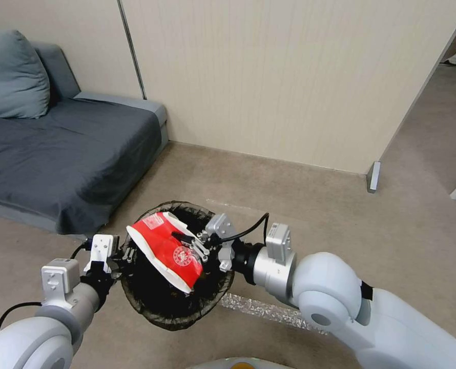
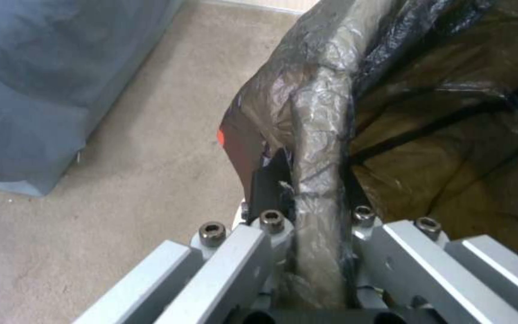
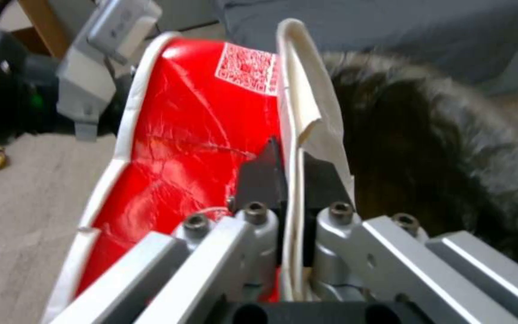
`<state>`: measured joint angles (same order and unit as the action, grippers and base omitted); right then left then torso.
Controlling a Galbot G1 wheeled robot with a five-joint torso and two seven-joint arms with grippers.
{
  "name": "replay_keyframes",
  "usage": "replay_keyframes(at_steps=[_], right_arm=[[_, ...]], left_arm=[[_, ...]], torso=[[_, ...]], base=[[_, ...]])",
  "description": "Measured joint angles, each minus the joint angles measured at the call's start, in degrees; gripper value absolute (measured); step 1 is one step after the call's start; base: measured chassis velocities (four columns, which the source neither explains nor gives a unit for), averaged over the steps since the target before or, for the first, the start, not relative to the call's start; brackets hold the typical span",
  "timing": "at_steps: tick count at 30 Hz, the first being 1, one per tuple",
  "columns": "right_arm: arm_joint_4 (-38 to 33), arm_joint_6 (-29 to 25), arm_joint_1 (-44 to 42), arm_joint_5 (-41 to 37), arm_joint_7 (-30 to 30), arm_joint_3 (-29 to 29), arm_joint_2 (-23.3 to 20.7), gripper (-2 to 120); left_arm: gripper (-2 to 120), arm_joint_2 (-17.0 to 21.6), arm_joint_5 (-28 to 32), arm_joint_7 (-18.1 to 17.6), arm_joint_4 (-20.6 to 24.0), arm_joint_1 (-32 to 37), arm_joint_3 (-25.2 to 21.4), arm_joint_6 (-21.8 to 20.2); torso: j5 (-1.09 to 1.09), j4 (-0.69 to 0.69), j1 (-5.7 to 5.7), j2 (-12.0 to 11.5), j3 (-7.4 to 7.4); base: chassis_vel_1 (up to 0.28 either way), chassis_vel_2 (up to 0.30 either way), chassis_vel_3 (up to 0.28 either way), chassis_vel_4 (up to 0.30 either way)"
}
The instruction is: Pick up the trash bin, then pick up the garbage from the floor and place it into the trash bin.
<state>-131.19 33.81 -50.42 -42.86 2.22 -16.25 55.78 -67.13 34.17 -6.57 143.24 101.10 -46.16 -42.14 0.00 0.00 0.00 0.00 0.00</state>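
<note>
Right gripper, lower centre, pinches the wide red-and-white wrapper; it may snag the left gripper-clamped, dark-lined round bin rim.

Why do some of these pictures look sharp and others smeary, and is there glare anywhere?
Head view: evenly lit and mostly crisp, straight wall lines bowing near the edges. Left wrist view: the trash bin liner, pinched in the left gripper, shines with pale glare, while the sofa behind is soft. Right wrist view: the red-and-white wrapper in the right gripper looks glossy and soft, with the background blurred.
</note>
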Motion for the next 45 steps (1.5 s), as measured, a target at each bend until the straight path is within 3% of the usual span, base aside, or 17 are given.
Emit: replay_keyframes(at_steps=[3, 7, 12, 20, 25, 31, 33, 34, 37, 45], right_arm=[[0.12, 0.19, -0.32, 0.25, 0.63, -0.67, 0.04, 10], [0.45, 0.18, -1.07, 1.4, 1.23, -0.93, -0.21, 29], [0.37, 0.14, -1.15, 1.37, 1.52, -0.36, -0.5, 44], [-1.75, -1.33, 0.18, -3.23, 3.56, 1.16, -1.03, 72], [-4.32, -5.84, -0.15, -6.91, 3.78, 10.87, -2.29, 93], [-3.86, -9.78, -3.93, -5.25, 7.61, 18.42, -4.24, 100], [-2.51, -11.18, -8.83, -2.21, 10.42, 23.65, -4.4, 100], [-2.51, -11.18, -8.83, -2.21, 10.42, 23.65, -4.4, 100], [1.0, -15.97, -18.16, 8.79, 8.88, 30.64, -3.17, 100], [4.98, -22.58, -31.0, 19.14, 5.7, 39.47, 2.37, 100]], left_arm=[[1, -0.02, -0.01, 0.05, 0.0, -0.05, 0.1, 0.0], [1, -0.06, -0.14, 0.41, 0.0, -0.16, 0.2, 0.0], [1, -0.11, -0.35, 0.91, 0.0, 0.05, 0.02, 0.0], [1, 0.02, -0.33, 0.95, 0.0, 0.05, -0.31, 0.0], [1, -0.08, -0.34, 0.96, 0.0, 0.0, -0.31, 0.0], [1, -0.32, -0.37, 0.96, 0.0, 0.09, -0.33, 0.0], [1, -0.49, -0.4, 0.96, 0.0, 0.09, -0.47, 0.0], [1, -0.49, -0.4, 0.96, 0.0, 0.09, -0.47, 0.0], [1, -0.77, -0.41, 0.97, 0.0, 0.51, -1.13, 0.0], [1, -1.24, -0.41, 0.94, 0.0, 0.96, -1.85, 0.0]], torso=[[0.0, 0.0, 0.0, 0.0, 0.0], [0.0, 0.0, 0.0, 0.0, 0.0], [0.0, 0.0, 0.0, 0.0, 0.0], [0.0, 0.0, 0.0, 0.0, 0.0], [0.0, 0.01, 0.0, 0.0, 0.0], [0.0, 0.0, 0.0, 0.0, 0.0], [0.01, 0.01, 0.0, 0.0, 0.0], [0.01, 0.01, 0.0, 0.0, 0.0], [0.02, -0.01, 0.0, 0.0, 0.0], [0.0, 0.0, 0.0, 0.0, 0.0]], base=[[0.0, 0.0, 0.0, 0.0], [0.0, 0.0, 0.0, 0.0], [0.0, 0.0, 0.0, 0.0], [0.0, 0.0, 0.0, 0.0], [0.0, 0.0, 0.0, 0.0], [0.0, 0.0, 0.0, 0.0], [0.0, 0.0, 0.0, 0.0], [0.0, 0.0, 0.0, 0.0], [0.0, 0.0, 0.0, 0.0], [0.0, 0.0, 0.0, 0.0]])
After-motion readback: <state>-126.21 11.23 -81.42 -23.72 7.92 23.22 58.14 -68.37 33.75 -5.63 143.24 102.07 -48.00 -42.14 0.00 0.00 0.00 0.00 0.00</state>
